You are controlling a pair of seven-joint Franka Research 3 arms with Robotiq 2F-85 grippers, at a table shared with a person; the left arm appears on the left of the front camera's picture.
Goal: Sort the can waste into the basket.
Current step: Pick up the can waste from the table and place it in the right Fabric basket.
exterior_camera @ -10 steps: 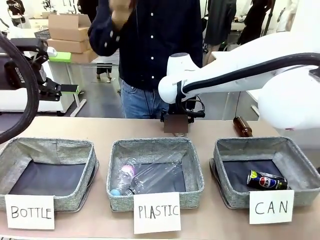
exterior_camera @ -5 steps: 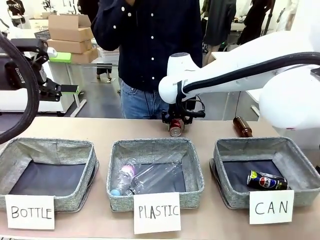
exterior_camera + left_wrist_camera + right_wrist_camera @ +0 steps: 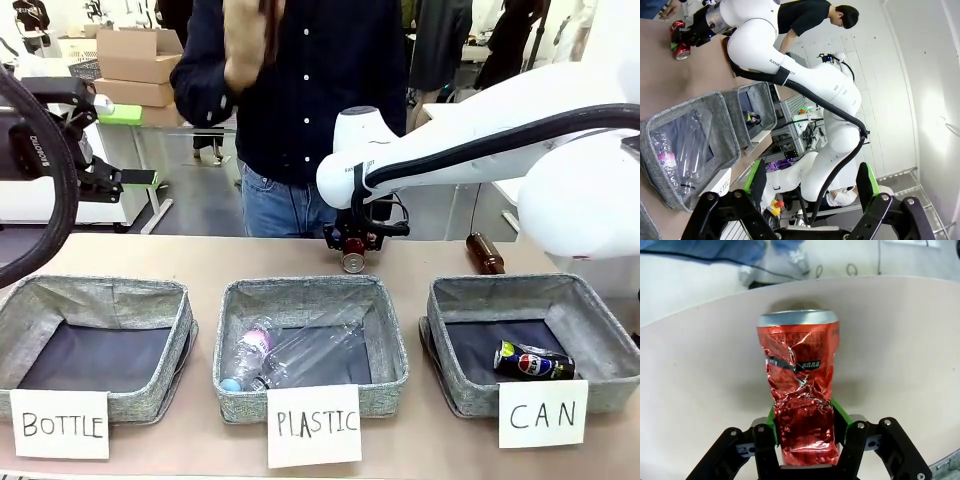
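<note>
A crumpled red can (image 3: 801, 385) sits between the green pads of my right gripper (image 3: 803, 427), which is shut on it. In the front view that gripper (image 3: 353, 250) holds the red can (image 3: 353, 262) on the table, behind the middle basket. The left wrist view shows the same red can (image 3: 680, 49) far off at the top left. A black can with blue and yellow print (image 3: 533, 361) lies in the grey basket signed "CAN" (image 3: 592, 310) at the right. My left gripper (image 3: 807, 192) is open and holds nothing, high above the table.
The middle basket signed "PLASTIC" (image 3: 385, 325) holds clear plastic bottles. The left basket signed "BOTTLE" (image 3: 40, 300) holds nothing. A brown glass bottle (image 3: 485, 252) lies on the table behind the right basket. A person (image 3: 290, 90) stands at the far side.
My right gripper has shut on the red can. The person's hand has moved near the chest. The left arm has stayed put.
</note>
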